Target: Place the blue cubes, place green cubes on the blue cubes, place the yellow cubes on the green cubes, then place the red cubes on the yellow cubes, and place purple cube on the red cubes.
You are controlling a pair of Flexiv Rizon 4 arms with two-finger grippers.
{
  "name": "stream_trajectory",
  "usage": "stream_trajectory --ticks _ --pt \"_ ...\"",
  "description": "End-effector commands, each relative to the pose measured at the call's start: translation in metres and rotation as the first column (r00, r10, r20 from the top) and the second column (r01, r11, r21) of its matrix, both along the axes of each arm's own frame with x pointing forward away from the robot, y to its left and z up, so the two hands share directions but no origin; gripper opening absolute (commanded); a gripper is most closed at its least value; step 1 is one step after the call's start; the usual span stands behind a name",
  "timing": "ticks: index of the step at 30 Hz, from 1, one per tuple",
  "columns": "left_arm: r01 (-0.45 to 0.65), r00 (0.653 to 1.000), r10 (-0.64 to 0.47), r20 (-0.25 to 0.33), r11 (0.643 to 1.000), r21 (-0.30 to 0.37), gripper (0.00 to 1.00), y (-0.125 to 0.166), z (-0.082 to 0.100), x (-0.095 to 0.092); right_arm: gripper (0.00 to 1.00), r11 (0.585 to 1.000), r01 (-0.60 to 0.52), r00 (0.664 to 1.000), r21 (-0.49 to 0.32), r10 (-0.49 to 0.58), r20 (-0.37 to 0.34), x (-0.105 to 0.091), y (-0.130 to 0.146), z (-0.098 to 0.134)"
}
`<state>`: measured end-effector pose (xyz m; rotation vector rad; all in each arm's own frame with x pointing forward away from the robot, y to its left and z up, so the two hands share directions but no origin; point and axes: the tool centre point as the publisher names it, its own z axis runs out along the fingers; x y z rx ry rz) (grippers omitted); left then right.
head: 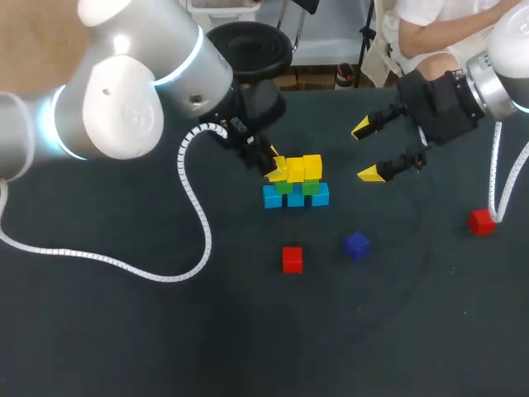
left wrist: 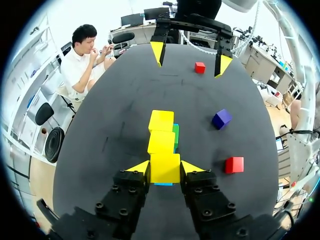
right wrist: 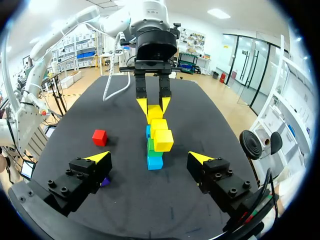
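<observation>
Seating the end yellow cube [left wrist: 165,167] on the stack [head: 297,180] near the middle of the table [head: 124,331].
Clamped from both sides in the left gripper [head: 271,165], above green cubes [head: 310,188] and blue cubes [head: 296,198]. Risks dragging or tipping on an uneven release, knocking the neighbouring yellow cubes [left wrist: 161,131] off. Spread wide and empty: the right gripper [head: 367,150], hovering just right of the stack, leaving a retreat to the left clear. Waiting toward the front edge, a red cube [head: 292,259] and the purple cube [head: 356,246]; by the right edge, another red cube [head: 481,222].

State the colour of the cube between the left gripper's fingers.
Yellow cube, clearest in left wrist view.
</observation>
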<state>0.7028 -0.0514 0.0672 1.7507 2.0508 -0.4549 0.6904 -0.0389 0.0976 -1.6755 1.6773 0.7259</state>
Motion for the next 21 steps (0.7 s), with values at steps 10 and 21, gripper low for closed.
stream_trajectory --ticks 10,21 --pt "0.006 1.000 -0.006 -0.009 1.000 0.015 0.00 -0.0013 -0.0014 0.0032 1.00 1.000 0.000 1.000 0.002 0.000 0.002 -0.0003 -0.0002 -0.0004" --pt "0.002 1.000 -0.002 -0.003 1.000 0.031 0.00 0.0008 -0.0025 0.0114 1.00 1.000 0.000 1.000 0.002 0.000 0.002 -0.0003 -0.0002 -0.0004"
